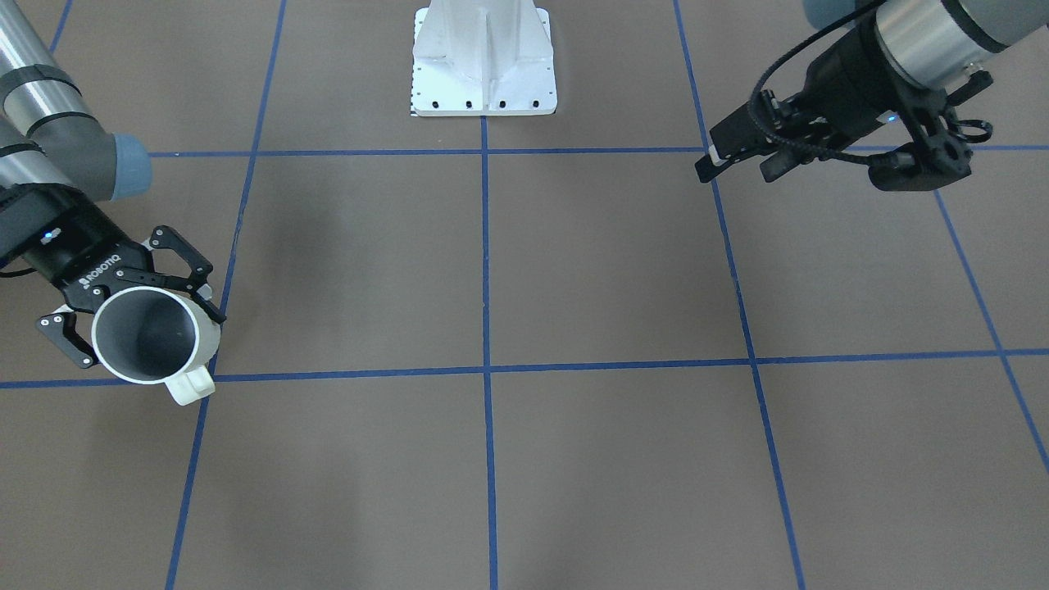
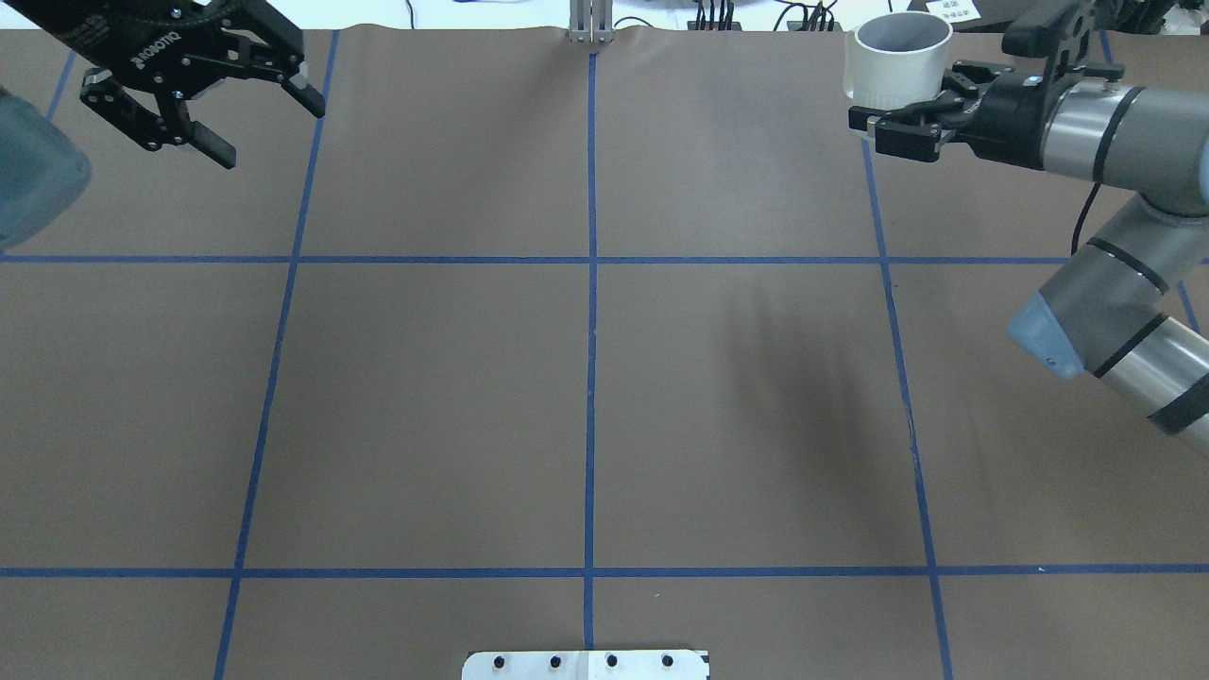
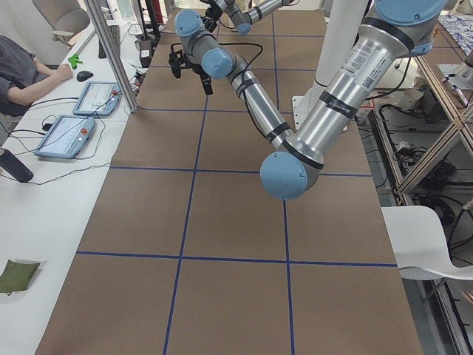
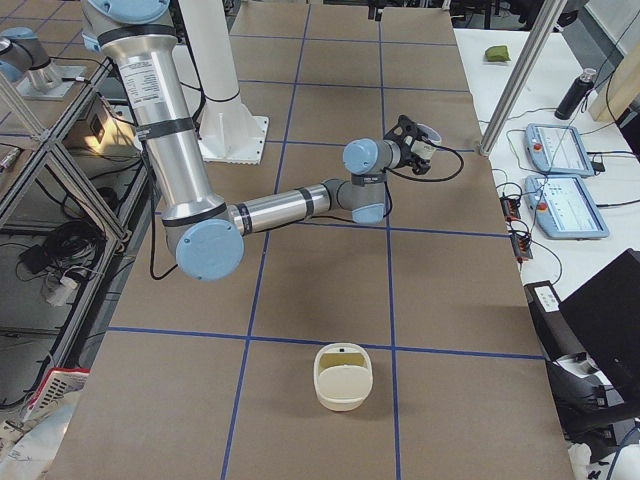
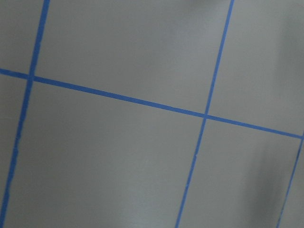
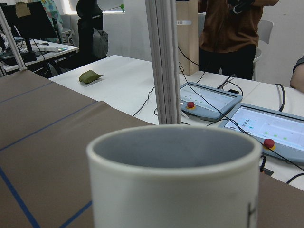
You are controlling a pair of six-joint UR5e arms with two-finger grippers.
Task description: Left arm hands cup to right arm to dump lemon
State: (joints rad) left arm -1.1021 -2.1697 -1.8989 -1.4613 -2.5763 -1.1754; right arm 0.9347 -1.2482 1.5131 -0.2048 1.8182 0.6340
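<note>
Cup [image 1: 147,332] upright, held aloft over the table's far right side, clamped in the right gripper [image 2: 888,127]. Inside looks empty, no lemon seen. Left gripper [image 2: 266,130] is spread wide w/ nothing in it, well apart. Handover appears done, dump prob. too. Next move likely: lower cup level, set it down, then release.

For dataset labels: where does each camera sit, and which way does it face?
Front-facing: across the table, steeply down at the base; left gripper and right gripper show.
Overhead: behind the robot, forward and down; both grippers.
Exterior left: table's left end; left arm near.
Exterior right: opposite end; right arm near.
Left wrist: down on table; no gripper.
Right wrist: across the cup towards desks; no gripper.
Shared: the first two show the right gripper holding the cup.
</note>
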